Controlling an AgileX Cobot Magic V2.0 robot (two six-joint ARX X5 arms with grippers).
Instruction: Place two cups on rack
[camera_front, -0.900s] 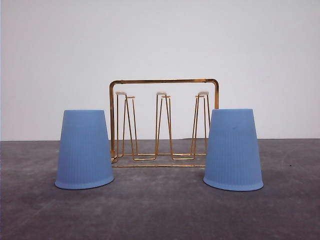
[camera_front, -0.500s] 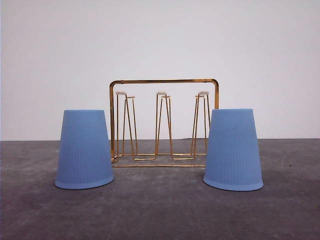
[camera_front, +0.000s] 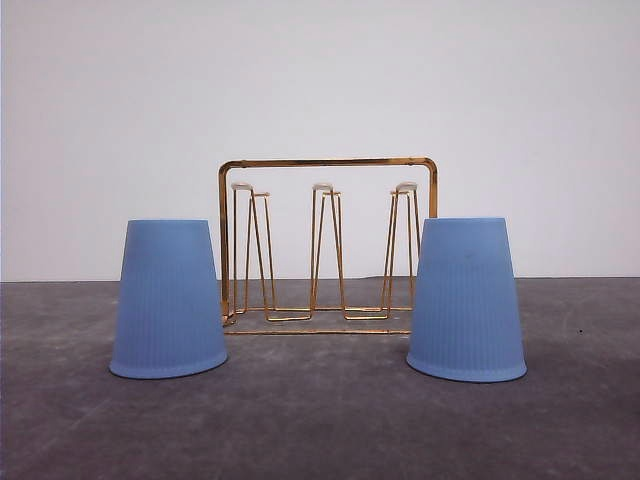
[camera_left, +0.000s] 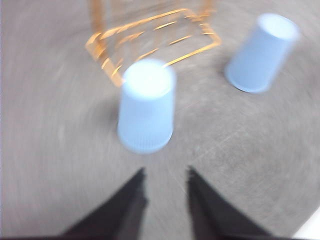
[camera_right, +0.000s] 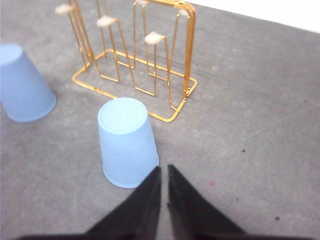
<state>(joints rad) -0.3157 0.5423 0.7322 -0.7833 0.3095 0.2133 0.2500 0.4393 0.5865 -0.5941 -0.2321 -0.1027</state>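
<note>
Two light-blue ribbed cups stand upside down on the dark grey table, the left cup (camera_front: 168, 300) and the right cup (camera_front: 466, 300). The gold wire rack (camera_front: 328, 162) stands between and behind them, its white-tipped prongs bare. In the blurred left wrist view, my left gripper (camera_left: 166, 172) is open, a short way from the left cup (camera_left: 146, 107), with the rack (camera_left: 100, 37) and the other cup (camera_left: 261, 52) beyond. My right gripper (camera_right: 163, 168) is shut and empty, its tips above and in front of the right cup, apart from it. The rack (camera_right: 190, 50) and the left cup (camera_right: 22, 92) lie farther off.
The grey table (camera_front: 320, 430) runs back to a plain white wall (camera_front: 320, 80). Bare tabletop lies in front of the cups and to both sides of them.
</note>
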